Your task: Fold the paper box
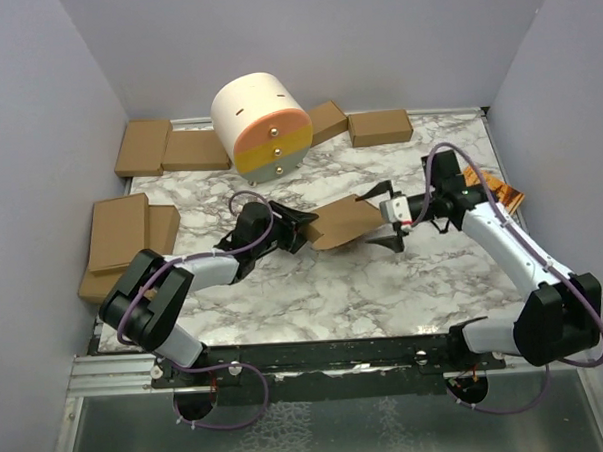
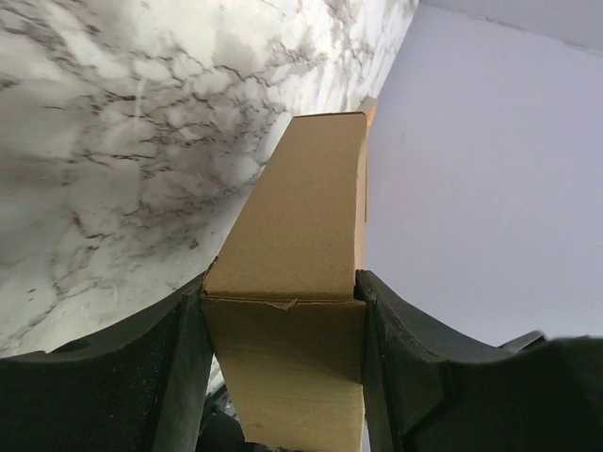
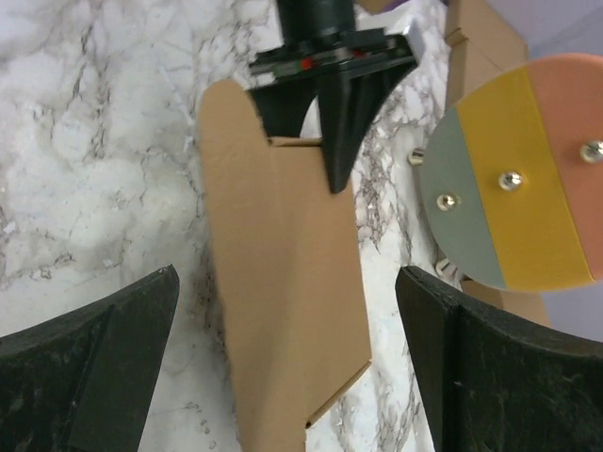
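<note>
**Left arm.** The left gripper (image 1: 302, 229) clamps one end of the paper box (image 1: 341, 222). In the left wrist view its two black fingers (image 2: 174, 377) press flat against opposite faces of the brown cardboard. They stand about halfway apart, with the box filling the whole gap between them. A fold line crosses the cardboard at the fingertips, and the rest of the box runs straight out beyond them over the marble tabletop (image 1: 315, 295).

**Right arm.** The right gripper (image 1: 379, 221) is spread wide and grips nothing. In the right wrist view its fingers (image 3: 94, 367) sit at the two lower corners of the picture, with the free end of the box between them. Marble shows on either side of the box, so neither finger touches the cardboard.

**Paper box.** The box sits near the middle of the tabletop and bridges the two grippers, held at its left end and free at its right. A rounded flap shows at the held end, beside the left gripper's fingertip. Whether its underside rests on the marble cannot be told.

**Surroundings.** A round drawer unit (image 1: 262, 126) with pink, yellow and grey fronts stands behind the box. Ready-made cardboard boxes (image 1: 143, 146) lie along the back and left edges. An orange booklet (image 1: 498, 189) lies beside the right arm.
</note>
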{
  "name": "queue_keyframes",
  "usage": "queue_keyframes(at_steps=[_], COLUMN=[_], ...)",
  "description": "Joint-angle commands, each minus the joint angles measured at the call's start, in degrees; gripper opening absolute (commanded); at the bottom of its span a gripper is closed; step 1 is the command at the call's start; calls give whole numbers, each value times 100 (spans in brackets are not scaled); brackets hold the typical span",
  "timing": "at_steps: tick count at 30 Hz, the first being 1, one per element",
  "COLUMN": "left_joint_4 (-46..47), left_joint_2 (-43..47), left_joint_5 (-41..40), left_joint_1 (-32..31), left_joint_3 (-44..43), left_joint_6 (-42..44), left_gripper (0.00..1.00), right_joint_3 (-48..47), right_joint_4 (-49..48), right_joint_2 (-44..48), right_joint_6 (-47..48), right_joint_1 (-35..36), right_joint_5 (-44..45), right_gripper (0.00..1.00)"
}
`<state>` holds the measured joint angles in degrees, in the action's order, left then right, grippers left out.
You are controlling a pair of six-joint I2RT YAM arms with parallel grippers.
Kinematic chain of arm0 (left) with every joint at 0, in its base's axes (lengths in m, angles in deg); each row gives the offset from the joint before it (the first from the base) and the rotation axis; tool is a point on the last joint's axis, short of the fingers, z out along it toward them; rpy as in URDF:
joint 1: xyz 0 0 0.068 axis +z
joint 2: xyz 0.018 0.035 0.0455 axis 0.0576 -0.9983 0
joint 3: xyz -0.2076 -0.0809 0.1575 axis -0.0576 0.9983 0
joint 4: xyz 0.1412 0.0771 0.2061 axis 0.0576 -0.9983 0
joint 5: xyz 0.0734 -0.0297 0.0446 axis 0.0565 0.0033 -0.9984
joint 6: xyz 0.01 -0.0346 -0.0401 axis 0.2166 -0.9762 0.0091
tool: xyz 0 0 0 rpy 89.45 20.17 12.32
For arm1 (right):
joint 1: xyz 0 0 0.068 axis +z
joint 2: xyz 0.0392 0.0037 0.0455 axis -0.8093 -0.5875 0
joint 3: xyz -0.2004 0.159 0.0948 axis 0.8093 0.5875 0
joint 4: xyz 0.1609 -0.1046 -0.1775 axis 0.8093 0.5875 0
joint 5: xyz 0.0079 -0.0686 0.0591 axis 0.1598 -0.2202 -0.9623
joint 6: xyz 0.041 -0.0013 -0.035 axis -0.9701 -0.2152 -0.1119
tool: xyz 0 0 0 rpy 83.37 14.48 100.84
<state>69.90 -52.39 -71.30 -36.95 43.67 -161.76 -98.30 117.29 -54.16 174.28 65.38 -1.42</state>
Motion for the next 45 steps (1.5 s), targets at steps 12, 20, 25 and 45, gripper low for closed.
queue_keyframes(at_steps=[12,20,25,45], left_joint_4=[-1253,-1144,-1050,-862], left_joint_2=[450,469,453,609], left_joint_5=[687,714,747,674], left_joint_1=[412,421,425,421], left_joint_3=[-311,-311,-296,-56], left_joint_6=[-528,-659,-715,-878], left_gripper=[39,39,39,44], right_joint_3=[1695,2559,2923,2968], right_joint_4=[-3314,-5162,-6004,-6782], right_joint_2=[149,18,-89,-426], right_joint_6=[-310,-740,-790,-1505], right_joint_1=[1261,1712,1910,2090], right_joint_5=[2467,3132,3381,3567], right_gripper=[100,99,91,44])
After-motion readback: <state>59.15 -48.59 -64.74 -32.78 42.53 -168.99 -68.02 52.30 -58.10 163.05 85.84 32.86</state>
